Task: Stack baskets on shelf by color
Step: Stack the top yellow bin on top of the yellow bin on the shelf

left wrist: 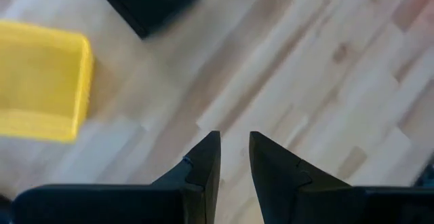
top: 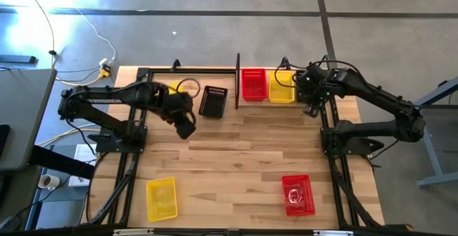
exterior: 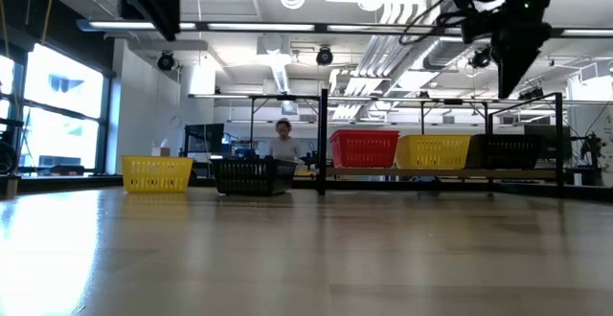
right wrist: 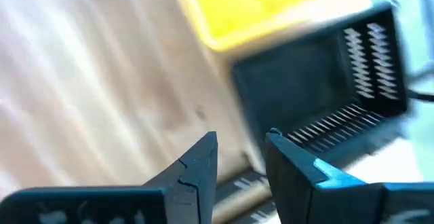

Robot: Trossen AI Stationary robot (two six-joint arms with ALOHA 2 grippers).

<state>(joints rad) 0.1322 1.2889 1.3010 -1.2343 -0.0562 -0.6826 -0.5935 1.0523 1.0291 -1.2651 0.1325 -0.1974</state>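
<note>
The surface (top: 236, 150) is light wood with pale planks. On the shelf (exterior: 441, 171) stand a red basket (top: 253, 84), a yellow basket (top: 282, 86) and a black basket (exterior: 510, 150). Other baskets: one black (top: 212, 101), two yellow (top: 162, 198) (exterior: 157, 173), one red (top: 298, 194). Both tools (left wrist: 234, 157) (right wrist: 242, 157) are dark.

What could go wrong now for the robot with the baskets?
The right hand hangs right over the black basket on the shelf; I think it might bump it or the yellow basket beside it. The left hand is over bare table between a yellow basket and a black basket, so it could grab the wrong colour. The baskets at the front, one yellow and one red, are far away.
</note>
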